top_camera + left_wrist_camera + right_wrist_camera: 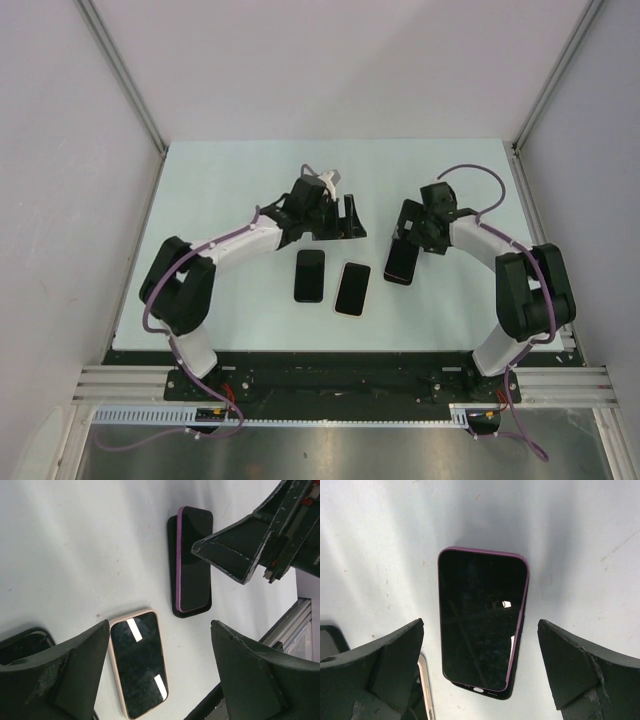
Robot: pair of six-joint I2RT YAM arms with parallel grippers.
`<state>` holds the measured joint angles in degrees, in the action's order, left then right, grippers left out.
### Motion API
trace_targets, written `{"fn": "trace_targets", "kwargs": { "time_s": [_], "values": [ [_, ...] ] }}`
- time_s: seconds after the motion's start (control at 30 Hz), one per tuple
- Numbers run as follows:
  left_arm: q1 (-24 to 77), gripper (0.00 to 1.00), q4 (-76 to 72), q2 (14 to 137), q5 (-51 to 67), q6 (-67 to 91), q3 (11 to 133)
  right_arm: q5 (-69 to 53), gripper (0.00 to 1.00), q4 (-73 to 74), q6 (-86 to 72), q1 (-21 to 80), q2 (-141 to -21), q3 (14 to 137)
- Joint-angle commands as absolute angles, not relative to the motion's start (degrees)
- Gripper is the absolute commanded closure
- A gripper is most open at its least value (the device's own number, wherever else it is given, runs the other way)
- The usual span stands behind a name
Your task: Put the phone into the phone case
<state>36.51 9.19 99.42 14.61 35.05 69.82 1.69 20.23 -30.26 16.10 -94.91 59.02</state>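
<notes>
A dark-screened phone with a purple edge (480,625) lies flat on a black phone case (485,694), shifted a little, so the case's rim shows past its near end. In the top view this pair (400,262) sits right of centre. My right gripper (480,625) hovers open above it, one finger (385,665) on each side, touching nothing. My left gripper (160,645) is open too, above the table near a pink-edged phone (139,670), and holds nothing. From the top, the left gripper (345,228) is left of the right gripper (408,232).
The pink-edged phone (352,288) and a black phone-shaped item (309,275) lie side by side at the table's middle. The black item's corner (25,640) shows in the left wrist view. White walls enclose the table (230,180); a metal rail runs along its near edge.
</notes>
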Motion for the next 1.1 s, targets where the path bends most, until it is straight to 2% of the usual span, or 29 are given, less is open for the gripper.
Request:
{"fn": "trace_targets", "kwargs": {
  "time_s": [0.0,0.23,0.4,0.6,0.9,1.07],
  "values": [
    [38.32,0.16,6.77,103.18,17.48,34.1,74.7,-7.1,0.0,18.29,-25.93,11.79,-90.89,57.31],
    [41.13,0.27,4.48,111.0,19.42,34.63,80.94,-16.68,0.02,11.79,-25.84,2.66,-86.57,52.12],
    [42.28,0.32,4.31,117.49,19.16,35.51,85.77,-24.86,0.19,6.16,-25.05,-1.4,-88.94,50.01],
    [42.45,0.41,1.85,122.77,20.65,37.35,89.2,-30.93,0.29,0.97,-25.49,-4.21,-92.63,50.01],
    [43.24,0.44,3.07,124.81,20.13,37.79,90.44,-35.24,0.38,-8.08,-29.0,-4.66,-98.52,50.01],
    [43.77,0.47,4.04,120.6,18.81,36.65,87.37,-34.1,0.4,-9.93,-31.01,-5.09,-98.88,50.88]
  ]
}}
